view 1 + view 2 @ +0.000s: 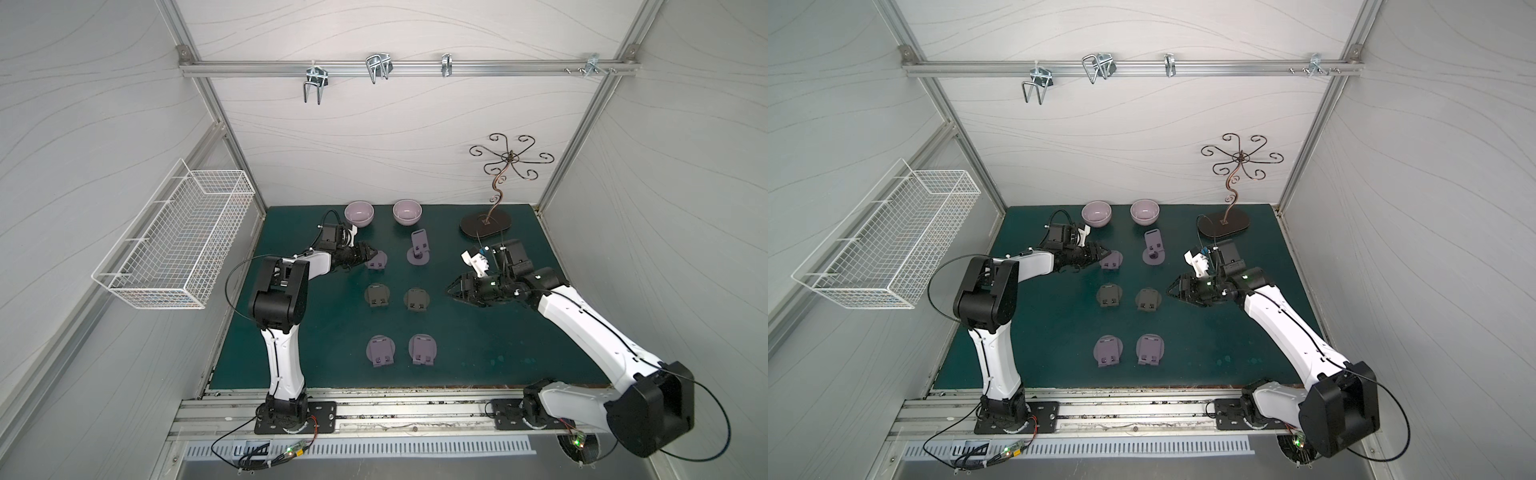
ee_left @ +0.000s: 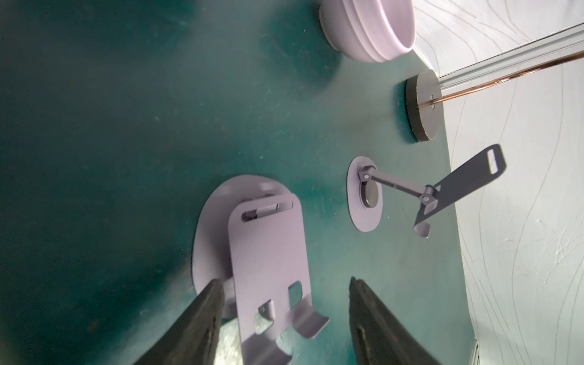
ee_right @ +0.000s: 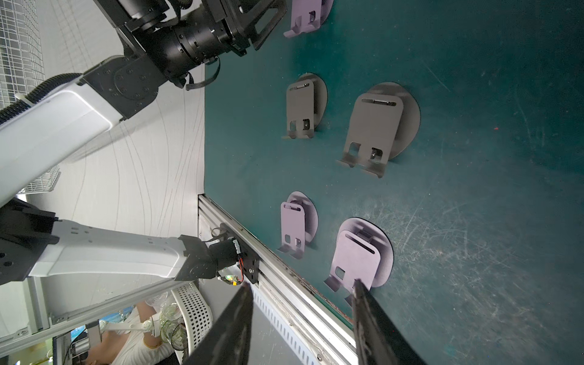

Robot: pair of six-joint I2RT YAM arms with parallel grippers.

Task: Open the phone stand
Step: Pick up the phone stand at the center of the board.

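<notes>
Six phone stands lie in a grid on the green mat (image 1: 498,332). The back-left one is a folded lilac phone stand (image 1: 377,262) (image 1: 1113,262) (image 2: 268,252). My left gripper (image 1: 371,254) (image 1: 1106,254) (image 2: 286,289) is open around its hooked end. One fingertip (image 2: 215,300) sits against the stand's side and the other (image 2: 358,297) stands apart from it. The back-right lilac stand (image 1: 419,249) (image 2: 410,189) stands unfolded. My right gripper (image 1: 453,291) (image 1: 1172,290) (image 3: 301,284) hovers open and empty to the right of the grid.
Two dark grey folded stands (image 1: 377,296) (image 1: 416,300) and two lilac folded stands (image 1: 380,350) (image 1: 423,349) fill the nearer rows. Two lilac bowls (image 1: 359,214) (image 1: 407,212) and a curly metal tree on a dark base (image 1: 485,224) stand at the back. A wire basket (image 1: 174,237) hangs on the left wall.
</notes>
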